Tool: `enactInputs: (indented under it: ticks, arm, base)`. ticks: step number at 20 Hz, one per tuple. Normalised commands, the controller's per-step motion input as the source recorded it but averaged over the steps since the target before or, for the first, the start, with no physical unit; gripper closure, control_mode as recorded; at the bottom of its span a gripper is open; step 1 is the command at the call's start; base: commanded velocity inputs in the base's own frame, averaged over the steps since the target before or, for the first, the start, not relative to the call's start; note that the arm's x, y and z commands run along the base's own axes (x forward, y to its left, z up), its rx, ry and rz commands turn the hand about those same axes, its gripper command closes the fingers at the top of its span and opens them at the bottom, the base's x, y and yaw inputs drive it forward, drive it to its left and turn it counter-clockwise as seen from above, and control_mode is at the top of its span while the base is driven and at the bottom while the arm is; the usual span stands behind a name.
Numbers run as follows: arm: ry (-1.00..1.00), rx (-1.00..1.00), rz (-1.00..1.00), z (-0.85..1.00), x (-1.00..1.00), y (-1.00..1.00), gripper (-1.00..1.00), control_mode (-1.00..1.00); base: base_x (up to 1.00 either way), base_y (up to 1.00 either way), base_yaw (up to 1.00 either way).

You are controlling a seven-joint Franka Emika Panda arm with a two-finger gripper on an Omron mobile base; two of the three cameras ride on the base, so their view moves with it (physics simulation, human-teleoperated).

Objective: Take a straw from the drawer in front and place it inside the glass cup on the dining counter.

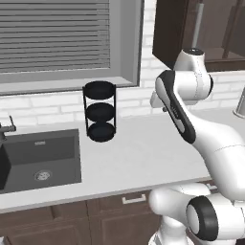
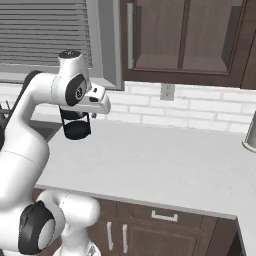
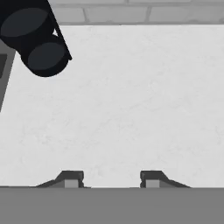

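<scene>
My gripper (image 3: 111,180) hangs over the pale worktop (image 3: 131,109) and looks straight down at it. Its two dark fingertips (image 3: 72,178) stand apart with nothing between them, so it is open. The white hand (image 2: 98,101) sits high above the worktop near the window's right edge. Below the worktop's front edge is the dark brown drawer (image 1: 133,200), closed, with its short silver handle (image 2: 164,216) showing. The straw, the glass cup and the dining counter are out of view.
A black three-tier rack (image 1: 100,117) stands against the brick wall, left of the hand (image 3: 37,41). A dark sink (image 1: 40,160) with its tap (image 1: 5,128) lies further left. A metallic vessel (image 2: 250,132) stands at the far right. Dark wall cabinets (image 2: 185,40) hang above.
</scene>
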Motion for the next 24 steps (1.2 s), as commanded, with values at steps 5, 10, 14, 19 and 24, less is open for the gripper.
enactInputs:
  ticks: [5, 10, 14, 19, 24]
  arm:
    - [0.0, 0.0, 0.0, 0.0, 0.0, 0.0, -1.0, 1.0]
    - [0.0, 0.0, 0.0, 0.0, 0.0, 0.0, -1.0, 1.0]
    - [0.0, 0.0, 0.0, 0.0, 0.0, 0.0, -1.0, 1.0]
    - [0.0, 0.0, 0.0, 0.0, 0.0, 0.0, -1.0, 1.0]
    - [0.0, 0.0, 0.0, 0.0, 0.0, 0.0, -1.0, 1.0]
  base:
    - [-0.15, 0.0, 0.0]
    - [-0.84, 0.36, 0.0]
    - [-0.45, 0.66, -0.05]
    - [0.0, 0.81, -0.49]
    - [0.06, 0.66, -0.63]
